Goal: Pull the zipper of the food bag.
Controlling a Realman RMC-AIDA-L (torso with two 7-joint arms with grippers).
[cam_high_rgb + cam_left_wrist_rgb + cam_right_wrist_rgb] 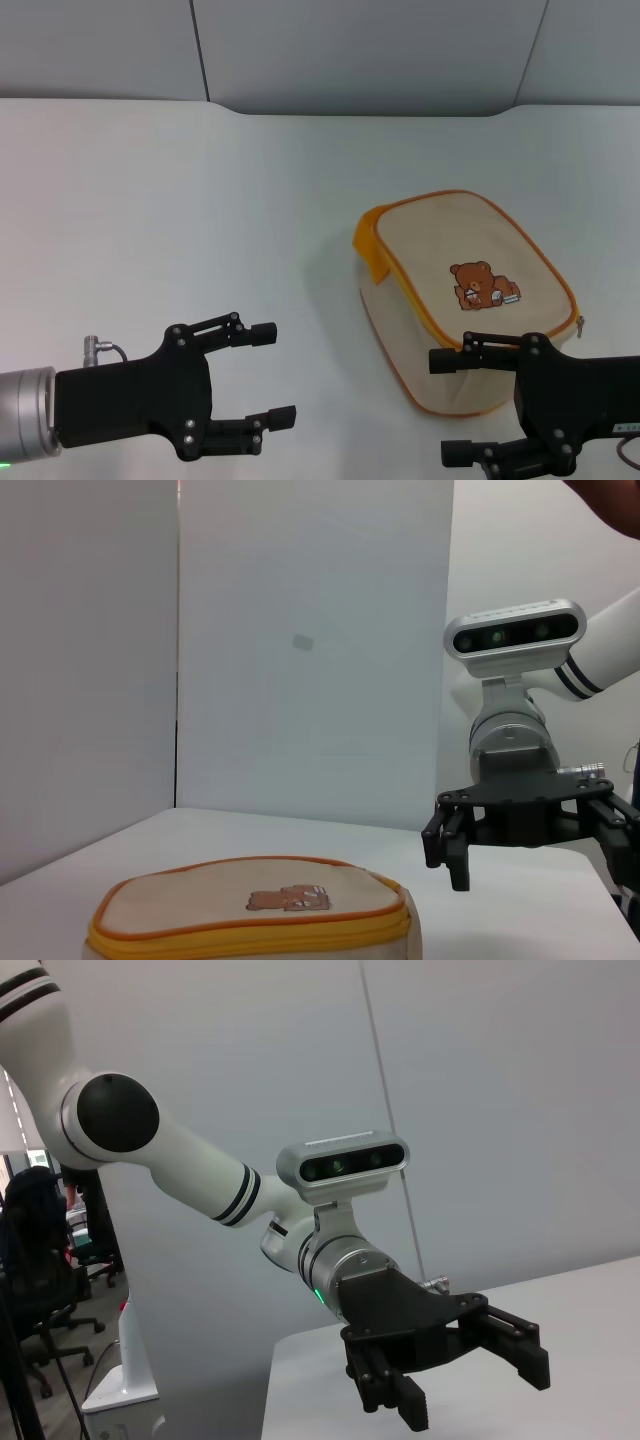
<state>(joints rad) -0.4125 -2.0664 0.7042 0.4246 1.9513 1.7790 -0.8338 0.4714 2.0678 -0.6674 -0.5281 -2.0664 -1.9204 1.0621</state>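
A beige food bag (pixel 462 296) lies flat on the white table (pixel 200 200), bear print up, as both arms hover over the near edge with nothing held. The right gripper (pixel 462 408) hangs with its fingers spread wide apart and empty, the upper fingertip reaching over the bag's near corner, the lower one clear of the fabric on the near side; that leaves the bag just beyond and between the tips, a likely staging pose for a reach. The left gripper (pixel 270 372) is likewise open and holds nothing, with the bag well off past its fingertips, toward the right arm. The zipper (pixel 540 262) runs along the orange-trimmed edge of the top panel, and its small silver pull tab (pixel 580 324) sits at the near-right corner, outside the right gripper's upper finger (a hard spot to reach from this angle, by the look of it). With the panel edge closed all round, the pull appears not yet begun. The left hand may be placed to steady the bag.
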